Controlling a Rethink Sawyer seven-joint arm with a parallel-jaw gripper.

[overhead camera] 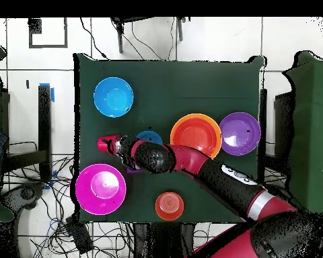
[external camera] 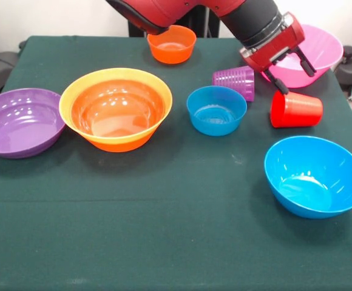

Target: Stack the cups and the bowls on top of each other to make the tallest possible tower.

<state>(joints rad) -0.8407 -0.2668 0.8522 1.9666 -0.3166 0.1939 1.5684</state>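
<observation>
No text, label, brand, number or sign can be read in either view: the bowls, the cups, the dark green table cloth [external camera: 164,230] and the red arm [overhead camera: 211,171] show only plain surfaces.

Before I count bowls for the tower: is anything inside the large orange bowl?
Yes. The large orange bowl holds a red-orange bowl nested in it. Whether anything lies beneath that inner bowl is hidden. The arm does not cover it.
</observation>
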